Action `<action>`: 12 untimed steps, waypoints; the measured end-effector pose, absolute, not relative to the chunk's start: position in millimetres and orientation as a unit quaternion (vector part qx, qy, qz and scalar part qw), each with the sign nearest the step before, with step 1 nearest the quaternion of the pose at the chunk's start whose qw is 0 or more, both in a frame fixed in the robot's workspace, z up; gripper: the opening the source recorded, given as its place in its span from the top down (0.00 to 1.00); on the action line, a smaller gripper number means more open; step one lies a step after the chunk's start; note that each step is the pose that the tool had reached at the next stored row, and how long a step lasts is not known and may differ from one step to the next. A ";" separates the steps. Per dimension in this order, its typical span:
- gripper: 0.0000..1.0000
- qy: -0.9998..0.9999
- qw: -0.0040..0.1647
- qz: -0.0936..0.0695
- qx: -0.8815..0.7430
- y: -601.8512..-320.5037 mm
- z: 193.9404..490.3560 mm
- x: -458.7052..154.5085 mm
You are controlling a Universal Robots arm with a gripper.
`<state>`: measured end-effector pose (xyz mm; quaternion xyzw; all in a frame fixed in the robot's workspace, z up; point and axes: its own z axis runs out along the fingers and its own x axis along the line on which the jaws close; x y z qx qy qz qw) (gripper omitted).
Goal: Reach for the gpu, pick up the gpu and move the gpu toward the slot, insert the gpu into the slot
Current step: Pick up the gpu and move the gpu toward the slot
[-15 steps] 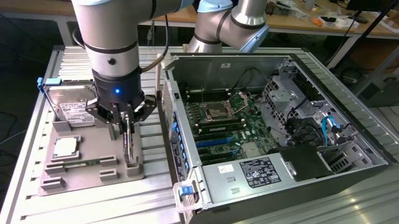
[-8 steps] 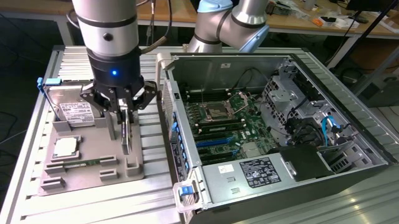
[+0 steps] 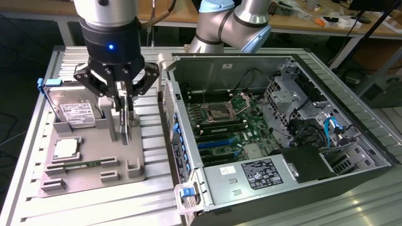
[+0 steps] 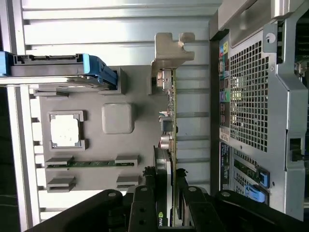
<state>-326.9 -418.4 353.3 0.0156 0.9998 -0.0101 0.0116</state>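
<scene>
The end effector [image 3: 125,114] is hanging over the grey fixture tray [image 3: 135,181] on the ribbed tabletop [image 3: 94,207], its fingers [image 4: 147,195] pinching the gpu [image 3: 126,134] from both sides – closed on the card. The gpu [image 4: 170,116] is held on edge above its tray holder, with its silver bracket [image 4: 169,50] at the far end from the end effector [image 4: 166,189]. A labelled hard drive [image 3: 78,110], a CPU [image 3: 66,148] and a green memory stick [image 3: 84,165] are sitting in the same tray. The open computer case [image 3: 351,179] is lying just beside the tray on the exterior view's right – its motherboard [image 3: 232,127] is facing up.
</scene>
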 end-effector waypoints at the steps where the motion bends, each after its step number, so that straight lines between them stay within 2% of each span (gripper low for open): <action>1: 0.73 1.000 0.012 -0.010 0.016 -418.4 358.0 -326.9; 12: 0.73 1.000 0.012 -0.011 0.016 -418.4 407.9 -326.9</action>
